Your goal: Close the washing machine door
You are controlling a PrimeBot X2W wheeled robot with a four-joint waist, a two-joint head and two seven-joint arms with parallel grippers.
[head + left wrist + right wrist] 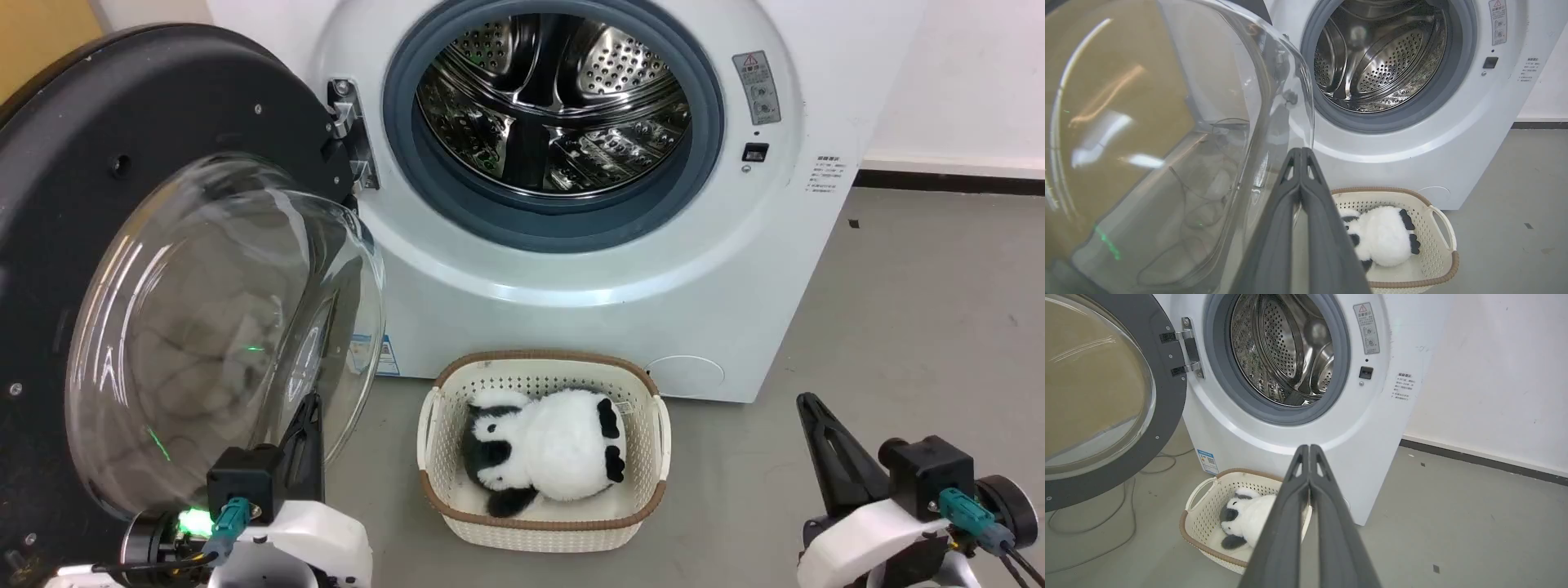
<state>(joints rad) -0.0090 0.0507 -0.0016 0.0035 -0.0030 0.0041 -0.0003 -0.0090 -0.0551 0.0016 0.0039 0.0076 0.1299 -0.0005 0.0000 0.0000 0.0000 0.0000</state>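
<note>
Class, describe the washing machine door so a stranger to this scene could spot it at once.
Find the white washing machine with its steel drum exposed. On the metal hinge left of that opening hangs the washing machine door, swung wide open. Unlike the grey rubber gasket ringing the drum, it is a black disc with a bulging clear glass bowl.
</note>
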